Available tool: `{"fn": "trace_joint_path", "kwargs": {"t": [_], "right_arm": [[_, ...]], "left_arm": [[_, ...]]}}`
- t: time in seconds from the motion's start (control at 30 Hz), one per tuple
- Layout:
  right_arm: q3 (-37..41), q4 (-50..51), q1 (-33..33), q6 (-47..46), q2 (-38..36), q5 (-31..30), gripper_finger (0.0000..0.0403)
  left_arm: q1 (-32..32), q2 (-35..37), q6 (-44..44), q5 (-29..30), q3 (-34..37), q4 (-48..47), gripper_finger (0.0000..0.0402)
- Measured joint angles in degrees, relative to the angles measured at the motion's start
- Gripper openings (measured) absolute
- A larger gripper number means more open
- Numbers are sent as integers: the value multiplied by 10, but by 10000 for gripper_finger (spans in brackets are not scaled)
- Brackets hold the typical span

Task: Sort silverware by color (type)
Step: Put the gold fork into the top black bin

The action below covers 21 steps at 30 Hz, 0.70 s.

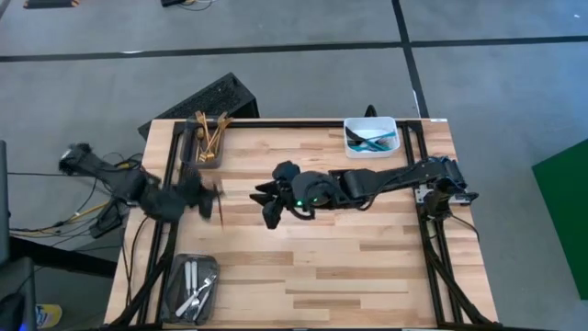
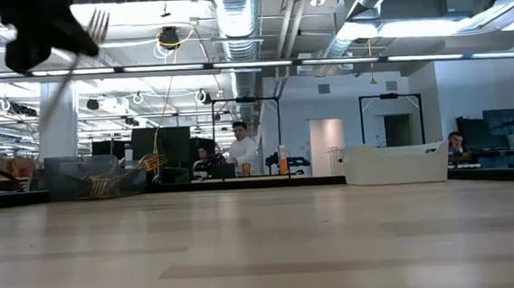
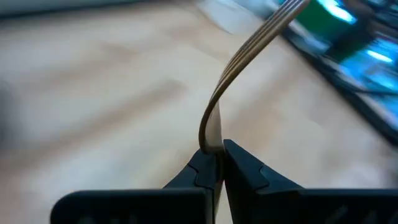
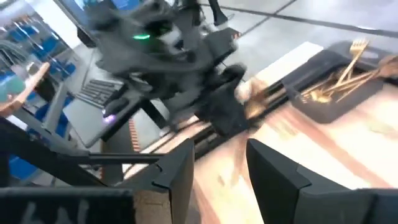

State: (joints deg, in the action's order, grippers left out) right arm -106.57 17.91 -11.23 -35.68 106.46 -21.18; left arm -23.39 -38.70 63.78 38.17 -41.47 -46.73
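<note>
Looks like a big open-plan lab or office: exposed silver ceiling ducts (image 2: 238,9), long fluorescent strip lights (image 2: 430,25), seated people at dark computer monitors (image 2: 503,127).

Overhead and table-level cameras share the table (image 1: 367,267); wrist cameras sit close.

- Bare table (image 1: 367,267) stretches wide across the near middle and right; I can pass freely there.
- My right gripper (image 1: 268,204) blocks the centre.
- Trays crowd the left edge: gold forks (image 1: 211,136) far, silver utensils (image 1: 195,287) near.
</note>
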Motion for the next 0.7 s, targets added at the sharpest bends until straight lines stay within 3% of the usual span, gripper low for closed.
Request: {"fn": "trace_joint_path", "kwargs": {"t": [0.17,0.37,0.53,0.7], "right_arm": [[0,104,11,52,-36,-53,170],[0,161,78,146,-64,-67,170],[0,161,162,176,-72,32,170],[0,181,227,206,-72,135,170]], "left_arm": [[254,66,-110,-26,0,-67,1],[502,37,-272,-177,0,-2,0],[633,-53,-361,-250,0,79,0],[716,-121,-392,-293,0,159,0]]}}
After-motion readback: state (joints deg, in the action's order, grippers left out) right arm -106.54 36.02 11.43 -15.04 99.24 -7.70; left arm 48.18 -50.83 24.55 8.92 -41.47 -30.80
